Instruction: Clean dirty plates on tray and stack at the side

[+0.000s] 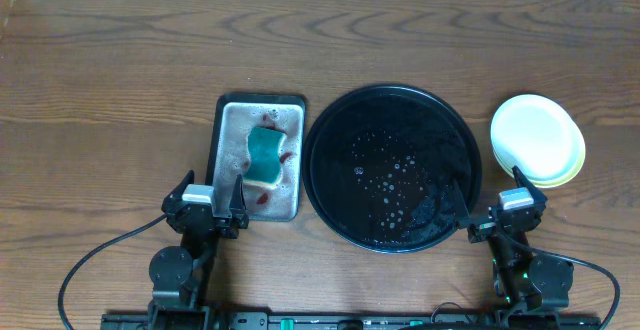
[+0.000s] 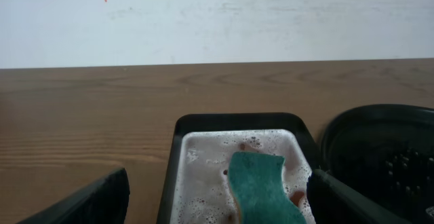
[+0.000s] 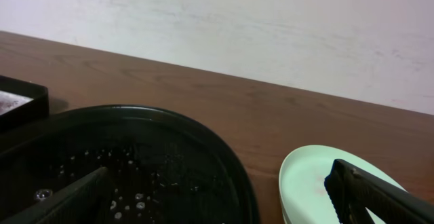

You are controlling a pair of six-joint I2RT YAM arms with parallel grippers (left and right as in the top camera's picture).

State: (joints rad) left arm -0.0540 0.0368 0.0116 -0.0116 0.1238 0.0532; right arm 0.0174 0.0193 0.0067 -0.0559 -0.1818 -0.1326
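Left hand [image 1: 212,195] spread wide, empty, near grey tray [image 1: 232,120] holding sponge [image 1: 265,155]. Right hand [image 1: 488,198] wide, empty, beside black tray [image 1: 340,130], which is wet and plateless. Plates [image 1: 537,140] stacked on tabletop [image 1: 100,90], right of it. Task looks finished.

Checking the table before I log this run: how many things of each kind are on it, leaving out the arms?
Plates: 3, stacked
Trays: 2, the black tray and the grey tray
Sponge: 1
Total: 6
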